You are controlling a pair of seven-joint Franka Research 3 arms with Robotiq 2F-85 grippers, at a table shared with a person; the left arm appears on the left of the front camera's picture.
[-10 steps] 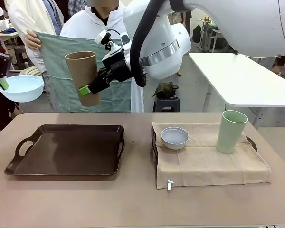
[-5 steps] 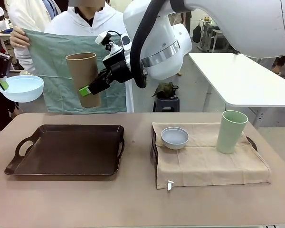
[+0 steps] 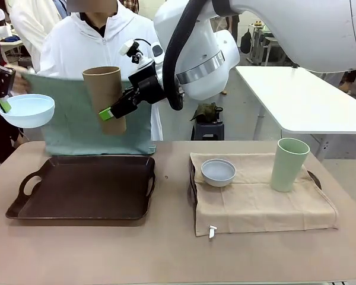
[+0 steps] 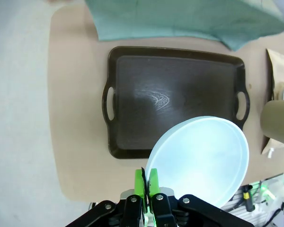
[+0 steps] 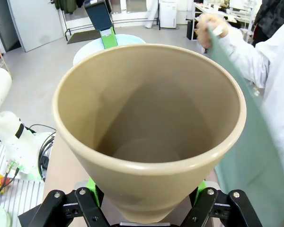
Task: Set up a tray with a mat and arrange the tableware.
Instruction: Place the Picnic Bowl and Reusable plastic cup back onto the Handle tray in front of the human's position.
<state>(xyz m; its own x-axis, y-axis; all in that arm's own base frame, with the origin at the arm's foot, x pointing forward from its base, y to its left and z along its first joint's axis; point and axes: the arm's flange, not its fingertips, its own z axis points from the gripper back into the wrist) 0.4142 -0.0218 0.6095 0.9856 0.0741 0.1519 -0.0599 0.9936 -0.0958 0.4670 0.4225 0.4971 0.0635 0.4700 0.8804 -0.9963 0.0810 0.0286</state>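
Observation:
My right gripper (image 3: 110, 113) is shut on the tan brown cup (image 3: 105, 98), held in the air above the dark tray (image 3: 83, 187); the cup (image 5: 149, 127) stands mouth-up between the green pads. My left gripper (image 3: 4, 105) is shut on the rim of the pale blue bowl (image 3: 26, 110), held above the tray's left end; the bowl (image 4: 201, 163) hangs over the tray (image 4: 175, 97). A person holds a green mat (image 3: 89, 122) upright behind the tray, its lower edge at the table. The greyish white bowl (image 3: 218, 172) and pale green cup (image 3: 289, 164) stand on a beige mat (image 3: 258, 199).
The beige mat covers a second tray whose handle (image 3: 314, 178) shows at the right. A white table (image 3: 302, 98) stands behind on the right. The person's hand (image 5: 210, 26) grips the green mat's upper corner.
The person has lowered the green mat from chest height down toward the table behind the dark tray. Both grippers keep hold of their loads almost in place.

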